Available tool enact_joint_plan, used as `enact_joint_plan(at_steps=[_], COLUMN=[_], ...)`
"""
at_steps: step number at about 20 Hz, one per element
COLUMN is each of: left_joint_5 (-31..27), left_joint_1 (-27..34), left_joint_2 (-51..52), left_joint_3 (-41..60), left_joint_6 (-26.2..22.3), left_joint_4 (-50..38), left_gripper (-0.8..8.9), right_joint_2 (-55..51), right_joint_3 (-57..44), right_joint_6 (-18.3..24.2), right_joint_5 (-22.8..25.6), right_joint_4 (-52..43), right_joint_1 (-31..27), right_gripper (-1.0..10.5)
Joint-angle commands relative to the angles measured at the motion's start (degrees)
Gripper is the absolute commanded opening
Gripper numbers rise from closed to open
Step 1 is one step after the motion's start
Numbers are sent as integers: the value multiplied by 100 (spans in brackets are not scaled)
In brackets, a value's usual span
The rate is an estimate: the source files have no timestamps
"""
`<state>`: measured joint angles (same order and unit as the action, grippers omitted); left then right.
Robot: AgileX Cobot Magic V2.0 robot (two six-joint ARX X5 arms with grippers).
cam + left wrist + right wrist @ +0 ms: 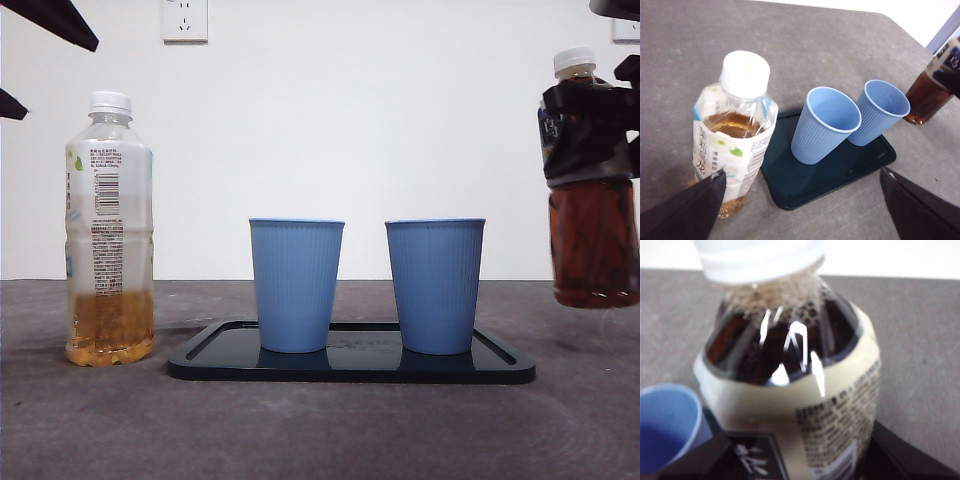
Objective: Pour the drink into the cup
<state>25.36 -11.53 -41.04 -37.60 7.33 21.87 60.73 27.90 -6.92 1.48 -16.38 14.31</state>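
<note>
With the right gripper (592, 125) clamped around the white-capped dark tea bottle (592, 235) held clear of the table, lower it steadily onto the table to the right of the tray and let go; the left gripper (800, 200) waits open.

Bottle (790, 375): dark drink, white cap, pale label, clamped in the right tool (790, 460).
Cup (665, 427): blue, beside bottle.
Tabletop (920, 350): grey.

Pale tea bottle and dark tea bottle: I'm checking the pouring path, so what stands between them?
In the front view, two blue cups on a black tray stand between the pale tea bottle and the dark tea bottle, held by the right tool.
</note>
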Motion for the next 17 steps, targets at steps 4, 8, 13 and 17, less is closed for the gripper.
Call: enact_joint_plan(at_steps=[4,8,13,17], left_joint_5=[-9,-9,-9,-9], left_joint_1=[-22,-22,-24,-22], left_joint_2=[-127,-129,-129,-129], left_joint_3=[-66,-66,-66,-66], left_joint_6=[-94,-129,-170,-205], left_joint_4=[-76,-72,-72,-72], left_gripper=[495,495,495,495], right_joint_2=[431,708,1003,1165], right_joint_3=[133,133,133,133], right_joint_6=[-205,-284,-317,-317], right_joint_5=[-166,-173,-173,-201], right_joint_4=[-807,-1008,-1169,-1283], right_joint_1=[-55,-63,-70,-70], right_gripper=[198,198,198,198])
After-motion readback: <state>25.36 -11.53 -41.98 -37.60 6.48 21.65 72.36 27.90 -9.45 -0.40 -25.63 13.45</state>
